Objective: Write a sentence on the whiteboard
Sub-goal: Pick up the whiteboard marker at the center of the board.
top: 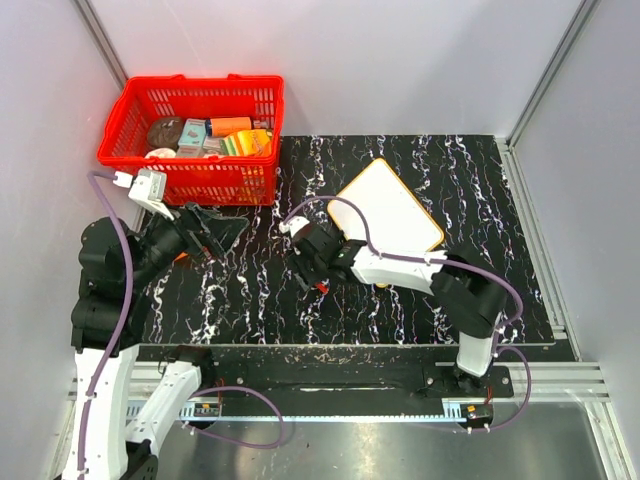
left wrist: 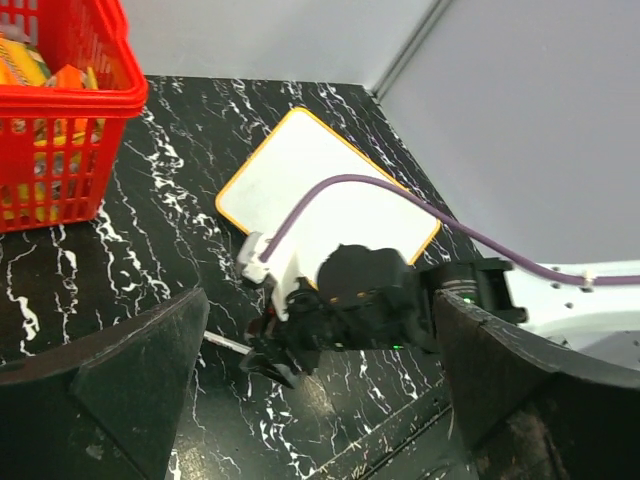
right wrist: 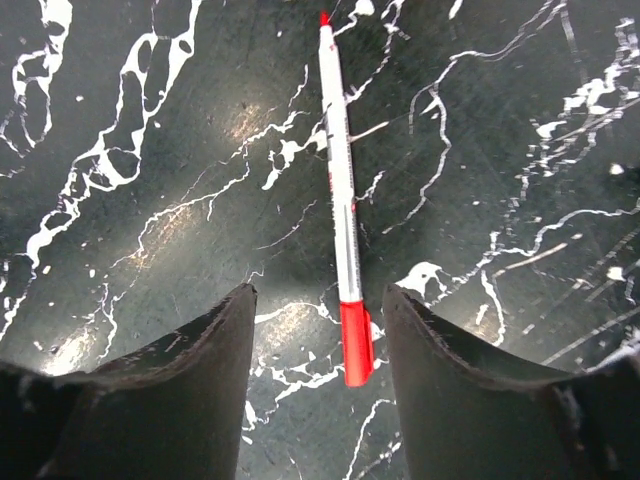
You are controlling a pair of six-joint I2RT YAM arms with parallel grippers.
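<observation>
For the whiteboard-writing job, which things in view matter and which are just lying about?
In the job: whiteboard, blank; marker, lying flat, straddled by the open right gripper.
Lying about: red basket; boxes and packets inside it.

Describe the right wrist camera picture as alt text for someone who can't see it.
A white marker lies flat on a black, white-veined table, its thick red end between the open fingers of the right tool, untouched. Its thin red tip points away from the camera.
</observation>
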